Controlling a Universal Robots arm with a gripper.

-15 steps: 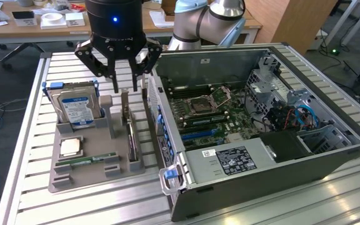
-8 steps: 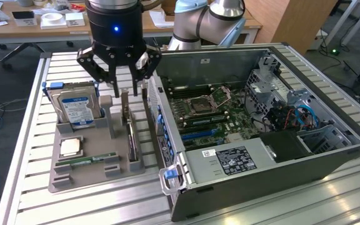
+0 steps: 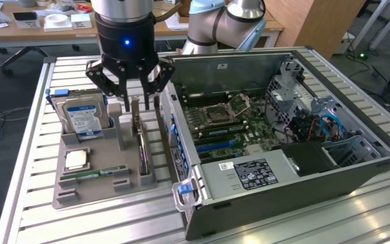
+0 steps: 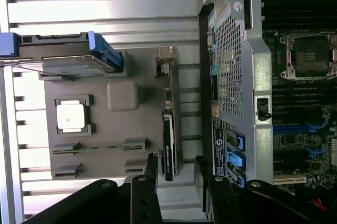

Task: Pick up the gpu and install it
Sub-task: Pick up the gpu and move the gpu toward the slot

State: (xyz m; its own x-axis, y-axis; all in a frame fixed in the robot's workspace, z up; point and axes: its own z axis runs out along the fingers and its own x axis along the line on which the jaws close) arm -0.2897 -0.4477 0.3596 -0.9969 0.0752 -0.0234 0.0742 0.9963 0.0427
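Gripper (image 3: 138, 97): hanging low over the grey tray, its dark fingers standing spread apart and gripping nothing.
Fingers (image 4: 151, 167): sitting one on each side of the gpu's thin edge in the wrist view, with a gap showing on both sides.
Gpu (image 3: 140, 140): standing edge-on in its slot along the side of the tray nearest the computer case. Its dark face is showing very slim, and its silvery bracket is sitting at the end nearer the hard drive. It is resting in the tray, not lifted.
Tray (image 3: 107, 189): lying flat on the table, just beside the case on the exterior view's left.
Hard drive (image 3: 83, 119): standing upright at the far end of the tray and showing a blue-white label.
Processor (image 3: 76, 160): lying flat in a square recess, between the hard drive and the memory stick.
Memory stick (image 3: 90, 174): lying in a narrow slot, its green strip showing.
Computer case (image 3: 249, 175): lying on its side with the panel off.
Motherboard (image 3: 229, 119): facing upward inside the case.
Table (image 3: 66, 223): carrying the tray and the case on silvery slats.
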